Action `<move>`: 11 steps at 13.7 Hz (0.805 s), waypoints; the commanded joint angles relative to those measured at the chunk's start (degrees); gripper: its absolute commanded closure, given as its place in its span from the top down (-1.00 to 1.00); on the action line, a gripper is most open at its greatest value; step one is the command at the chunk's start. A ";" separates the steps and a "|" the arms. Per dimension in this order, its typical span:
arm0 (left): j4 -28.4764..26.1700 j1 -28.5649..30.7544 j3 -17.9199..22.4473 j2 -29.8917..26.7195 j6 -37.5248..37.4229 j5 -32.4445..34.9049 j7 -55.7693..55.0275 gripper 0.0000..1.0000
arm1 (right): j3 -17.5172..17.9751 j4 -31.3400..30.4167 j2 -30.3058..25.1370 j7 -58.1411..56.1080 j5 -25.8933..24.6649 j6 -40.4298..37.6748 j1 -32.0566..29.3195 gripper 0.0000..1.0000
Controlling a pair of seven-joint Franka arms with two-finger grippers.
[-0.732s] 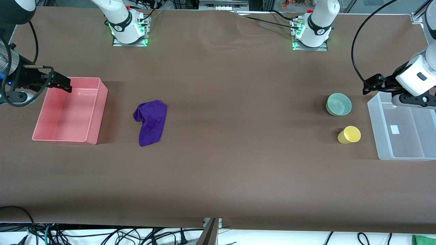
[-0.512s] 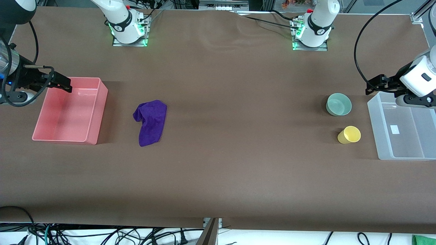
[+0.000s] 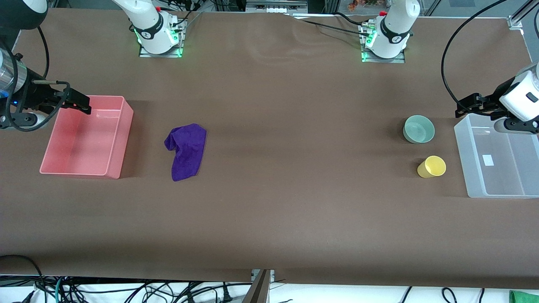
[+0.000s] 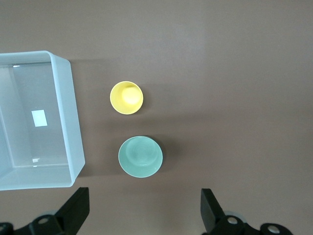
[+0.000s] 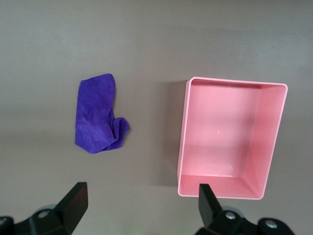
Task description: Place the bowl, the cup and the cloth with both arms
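Nothing is picked up yet. My left gripper (image 3: 463, 110) hangs by the clear plastic bin (image 3: 471, 168), fingers (image 4: 78, 210) spread wide and empty. My right gripper (image 3: 82, 105) hangs over the pink plastic bin (image 3: 120, 139), likewise. The glossy teal-green bowl (image 3: 419, 128) and yellow plastic cup (image 3: 432, 166) sit on the bench beside the clear bin; the crumpled purple cloth (image 3: 186, 150) lies beside the pink one. Next, I judge, each gripper must descend on its nearest item.

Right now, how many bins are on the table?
2. The pink bin sits at the right arm's end of the table, beside the purple cloth. The clear bin sits at the left arm's end, beside the bowl and cup.
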 commanded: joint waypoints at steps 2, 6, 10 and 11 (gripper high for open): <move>-0.25 0.46 -0.22 -0.30 0.02 -0.85 0.52 1.00 | 0.08 0.56 -0.03 -0.19 0.31 -0.02 -0.01 1.00; -0.25 0.46 -0.31 -0.30 0.02 -0.76 0.08 1.00 | 0.08 0.56 -0.03 -0.19 0.22 -0.02 -0.01 1.00; -0.25 0.37 -0.31 -0.30 0.02 -0.76 -0.01 1.00 | 0.08 0.47 -0.03 -0.19 0.14 -0.02 -0.01 1.00; -0.16 0.37 -0.31 -0.30 0.11 -0.76 -0.01 1.00 | 0.08 0.56 -0.03 -0.19 0.22 -0.02 -0.01 1.00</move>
